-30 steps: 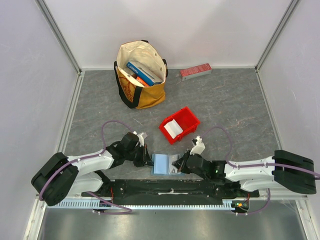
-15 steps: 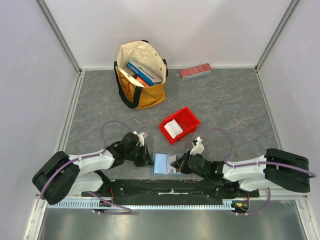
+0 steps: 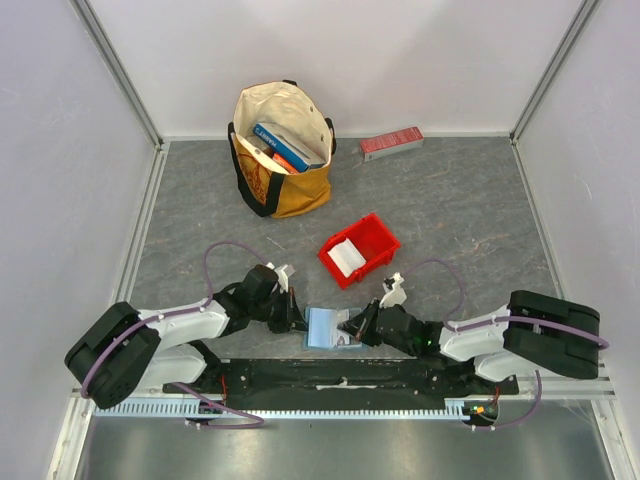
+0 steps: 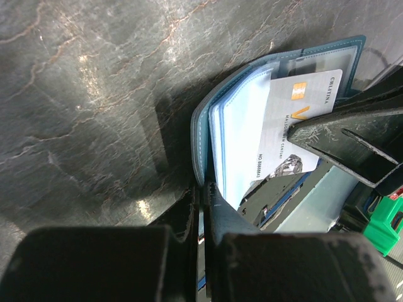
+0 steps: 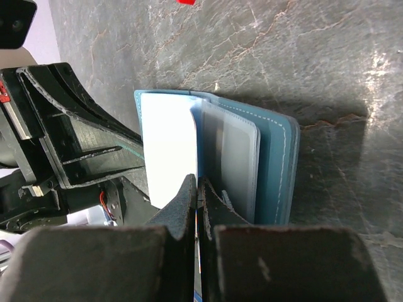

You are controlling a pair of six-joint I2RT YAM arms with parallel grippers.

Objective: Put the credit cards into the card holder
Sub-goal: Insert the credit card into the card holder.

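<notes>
The worktop [image 3: 450, 200] lay open along its near edge. A bag [image 3: 290, 195] stood at the back, just left of centre, and a red bin [image 3: 380, 232] mid-worktop. At the near edge, the left pincer [image 3: 299, 322] clamped the opened teal card holder [image 3: 322, 328], and the right pincer [image 3: 351, 334] pinched a white credit card [image 4: 296, 119] in it.

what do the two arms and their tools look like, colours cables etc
The left arm and right arm both have white link shells between black joint housings, with bulky rounded black blocks at the shoulder end. A purple cable loops along each. The left tool and right tool are matt black, angular and ribbed, tapering to thin tips.
</notes>
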